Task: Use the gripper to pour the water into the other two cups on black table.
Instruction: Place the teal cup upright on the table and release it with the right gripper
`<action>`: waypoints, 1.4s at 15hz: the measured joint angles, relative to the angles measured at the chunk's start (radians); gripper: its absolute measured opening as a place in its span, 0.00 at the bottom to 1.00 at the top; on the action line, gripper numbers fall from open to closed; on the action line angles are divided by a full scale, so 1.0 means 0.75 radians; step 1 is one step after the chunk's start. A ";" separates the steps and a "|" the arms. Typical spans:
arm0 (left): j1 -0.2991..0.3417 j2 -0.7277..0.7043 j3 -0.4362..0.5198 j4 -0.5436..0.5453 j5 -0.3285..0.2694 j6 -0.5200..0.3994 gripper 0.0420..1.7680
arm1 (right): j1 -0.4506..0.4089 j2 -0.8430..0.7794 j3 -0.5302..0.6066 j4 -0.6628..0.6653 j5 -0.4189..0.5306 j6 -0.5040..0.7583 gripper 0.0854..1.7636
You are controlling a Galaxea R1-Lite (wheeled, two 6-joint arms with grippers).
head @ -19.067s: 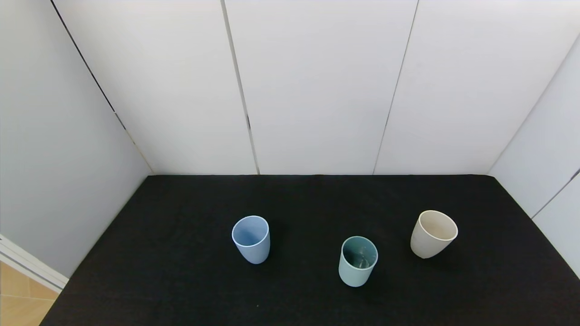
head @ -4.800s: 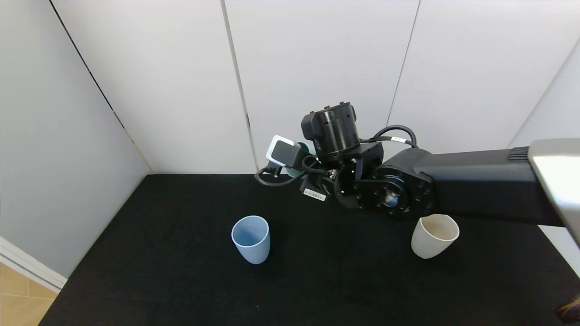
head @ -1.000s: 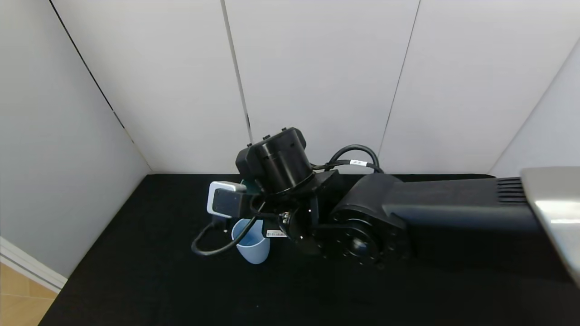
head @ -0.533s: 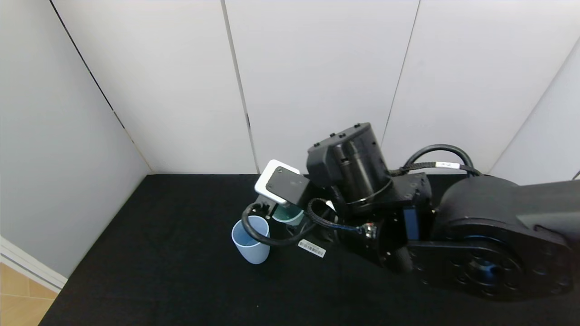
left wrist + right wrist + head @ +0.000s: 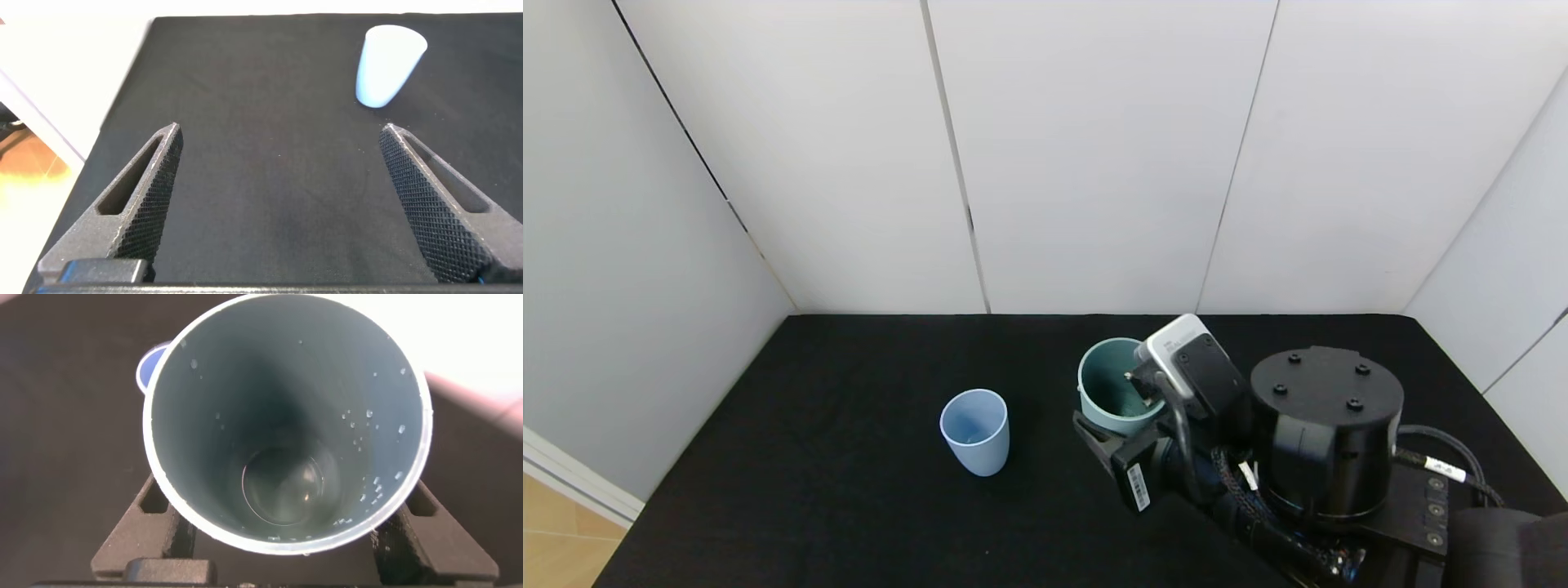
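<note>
On the matte black fabric table point(image 5: 866, 490), 2 cups are visible: 1 pale blue plastic tumbler point(image 5: 974, 430) standing upright near the middle, and 1 teal-green plastic tumbler point(image 5: 1112, 386) held upright to its right. The right gripper point(image 5: 1123, 425) has its 2 black fingers clamped on the teal tumbler, where droplets and a little clear water point(image 5: 290, 483) sit at the bottom. The left gripper point(image 5: 282, 204) hovers with its 2 fingers spread apart near the left front corner.

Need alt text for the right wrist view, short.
Looking straight down into a teal-green plastic tumbler gripped between the right hand's two black fingers, with droplets on its inner wall and a glint of water at the bottom. A pale blue cup's rim peeks from behind it, over the black fabric table.
</note>
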 joint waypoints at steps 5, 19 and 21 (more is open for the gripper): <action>0.000 0.000 0.000 0.000 0.001 -0.001 0.97 | -0.035 0.092 0.149 -0.231 -0.001 0.077 0.66; 0.000 0.000 0.000 0.000 0.000 -0.001 0.97 | -0.121 0.454 0.142 -0.473 0.001 0.118 0.66; 0.000 0.000 0.000 0.000 0.000 -0.001 0.97 | -0.124 0.475 0.123 -0.473 -0.002 0.141 0.66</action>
